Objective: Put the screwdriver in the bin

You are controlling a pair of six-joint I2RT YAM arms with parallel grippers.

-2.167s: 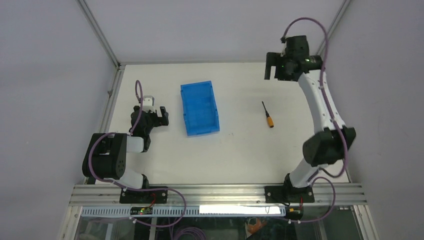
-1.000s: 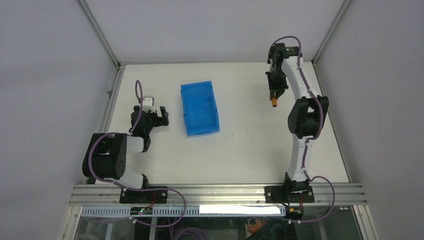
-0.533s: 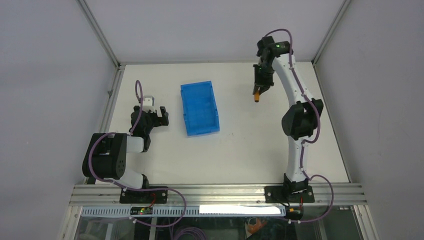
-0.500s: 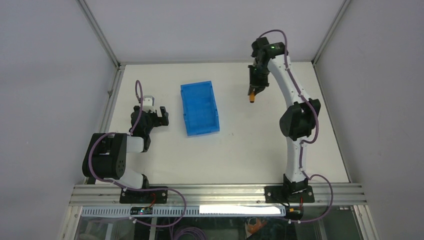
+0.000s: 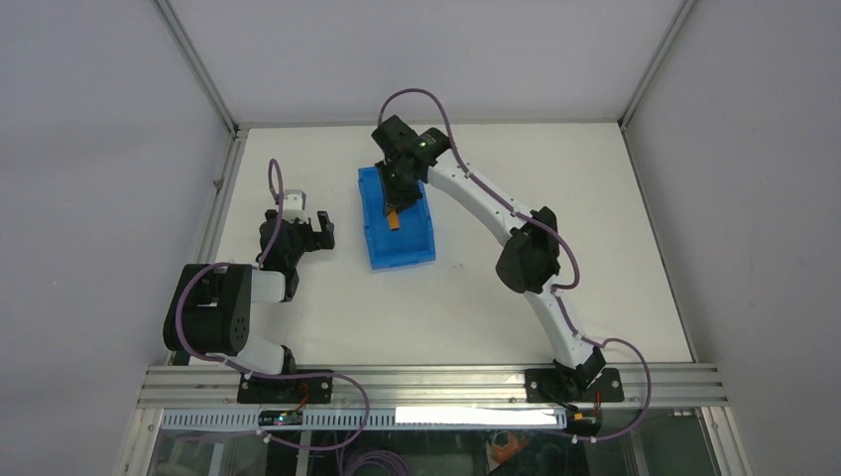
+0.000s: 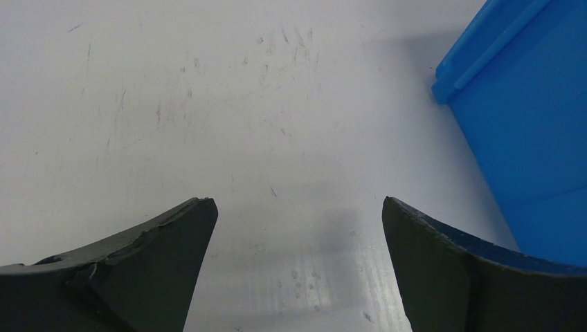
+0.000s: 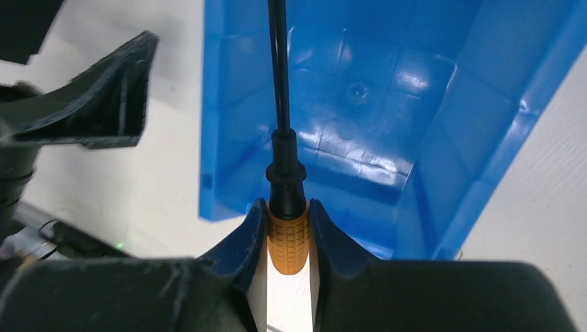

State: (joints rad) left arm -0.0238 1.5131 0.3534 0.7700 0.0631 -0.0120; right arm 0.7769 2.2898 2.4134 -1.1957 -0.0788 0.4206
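Observation:
The blue bin (image 5: pixel 402 258) lies on the white table, left of centre. My right gripper (image 5: pixel 393 208) hovers over it, shut on the orange handle of the screwdriver (image 5: pixel 394 221). In the right wrist view both fingers of the right gripper (image 7: pixel 287 207) press the ribbed handle of the screwdriver (image 7: pixel 287 238). Its black shaft runs forward above the bin's floor (image 7: pixel 360 104). My left gripper (image 5: pixel 323 230) rests low on the table to the left of the bin, open and empty. In the left wrist view the left gripper (image 6: pixel 297 204) frames bare table, with the bin's wall (image 6: pixel 526 104) at the right.
Aluminium frame rails (image 5: pixel 223 188) border the table on the left and at the front. The right arm's elbow (image 5: pixel 529 260) stretches across the table's middle. The left arm's open fingers (image 7: pixel 104 104) show beside the bin in the right wrist view.
The right arm has lifted the screwdriver off the table at the right and swung left with it, from the far right side to above the bin. The left arm has not moved.

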